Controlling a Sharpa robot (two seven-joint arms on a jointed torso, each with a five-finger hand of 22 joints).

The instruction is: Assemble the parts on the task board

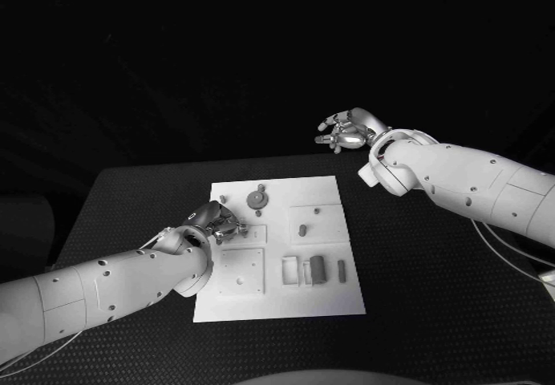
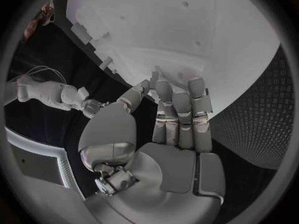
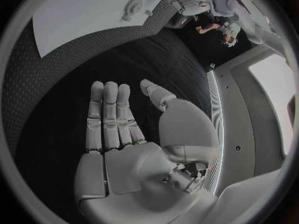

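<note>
The black bench (image 1: 439, 305) carries the white task board (image 1: 314, 301) in its middle, and the near part of the board, on the robot's side, is bare. A little farther in, a square plate (image 1: 242, 272) lies on the board's left half, and beside it, to the right, a few small white and grey parts (image 1: 312, 269) stand close together in a row. The left arm comes in low over the near left corner of the bench, and the left hand (image 1: 217, 221) rests over the left edge of the board, just beyond the square plate. In the left wrist view its fingers (image 2: 181, 114) lie straight and close together, with their tips down on the white board surface, and the thumb bends toward them; I cannot tell if anything is pinched there. This hand covers the part of the board that lies under it. Farther on, a small slot part (image 1: 303, 229) sits near the middle of the board, and a round part with a knob (image 1: 257, 198) lies near the far left corner. The right hand (image 1: 345, 132) hangs in the air beyond the far right corner of the board, well apart from it, with its fingers spread loosely and holding nothing.
</note>
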